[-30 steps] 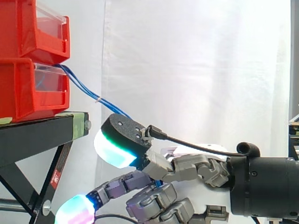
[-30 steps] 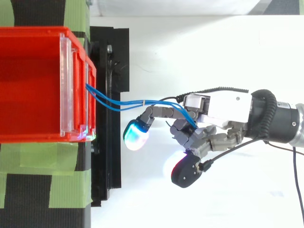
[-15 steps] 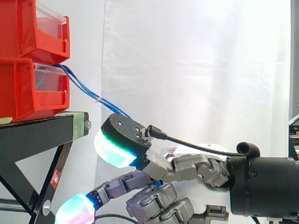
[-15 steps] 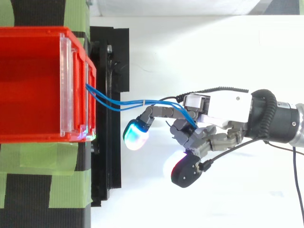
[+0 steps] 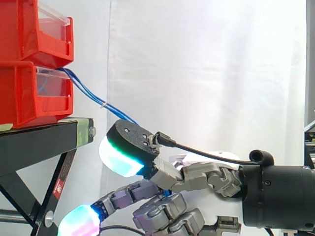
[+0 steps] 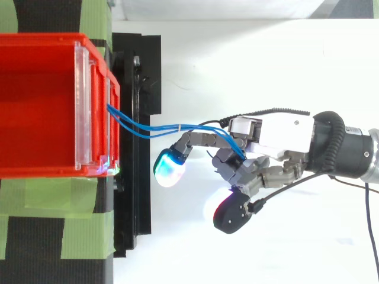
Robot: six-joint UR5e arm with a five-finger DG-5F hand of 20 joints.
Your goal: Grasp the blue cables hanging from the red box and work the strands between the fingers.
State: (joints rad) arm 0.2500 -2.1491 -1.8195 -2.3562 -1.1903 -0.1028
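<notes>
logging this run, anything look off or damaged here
Nothing stands out: the blue cables run unbroken from the lower red bin, which sits level on the black stand, into the curled hand.

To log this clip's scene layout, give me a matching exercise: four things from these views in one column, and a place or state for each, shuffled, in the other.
Things
1. blue cables
2. hand
3. green tape
4. black stand

Places or states
a. fingers curled round the blue cables
b. run from the lower of the red bins down into the hand
c. carries the red bins
d. stuck in strips on the black stand's top

Pairs: 1-b, 2-a, 3-d, 4-c
</notes>
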